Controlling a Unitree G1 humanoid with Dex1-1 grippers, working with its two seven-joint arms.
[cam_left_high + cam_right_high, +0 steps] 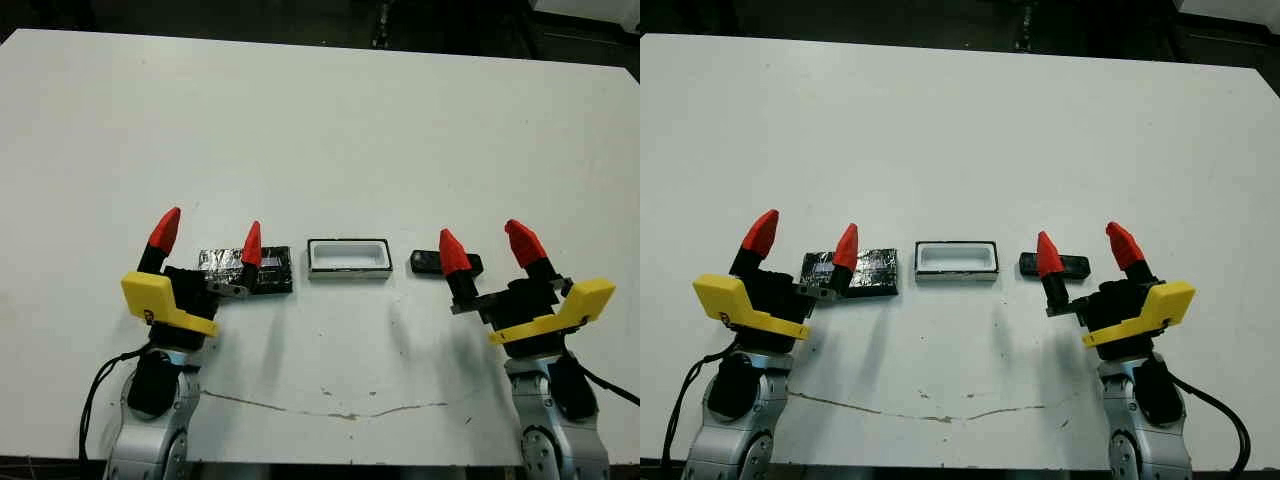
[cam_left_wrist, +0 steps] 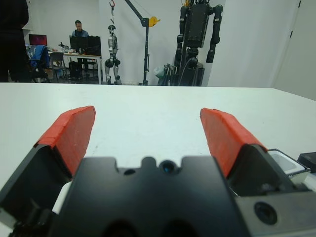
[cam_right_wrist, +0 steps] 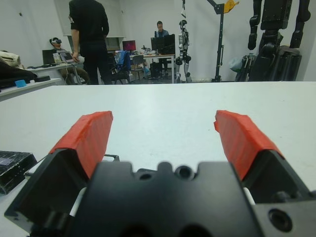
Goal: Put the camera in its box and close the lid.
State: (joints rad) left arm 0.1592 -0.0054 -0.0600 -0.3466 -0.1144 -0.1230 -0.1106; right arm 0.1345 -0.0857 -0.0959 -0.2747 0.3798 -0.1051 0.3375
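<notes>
A: Starting at the robot's left, what does the head camera give you?

B: The left claw sits low over the white bench, fingers spread wide, gripping nothing. One red tip overlaps the lid, a flat black slab with crinkled silver foil on top, lying flat.

A: And next along?

B: The box is just right of the lid, apart from it: a shallow tray, white inside, dark rim, nothing in it. Right of that, again apart, lies the camera, a small black oblong with rounded ends, partly hidden behind a fingertip of the right claw. That claw is also wide open and holds nothing.

A: Do the wrist views add anything?

B: The left wrist view catches only a corner of the box past its own finger. The right wrist view shows a black edge of the lid. Both look across the bench to a room the head views miss: people at desks and robots hung on stands
</notes>
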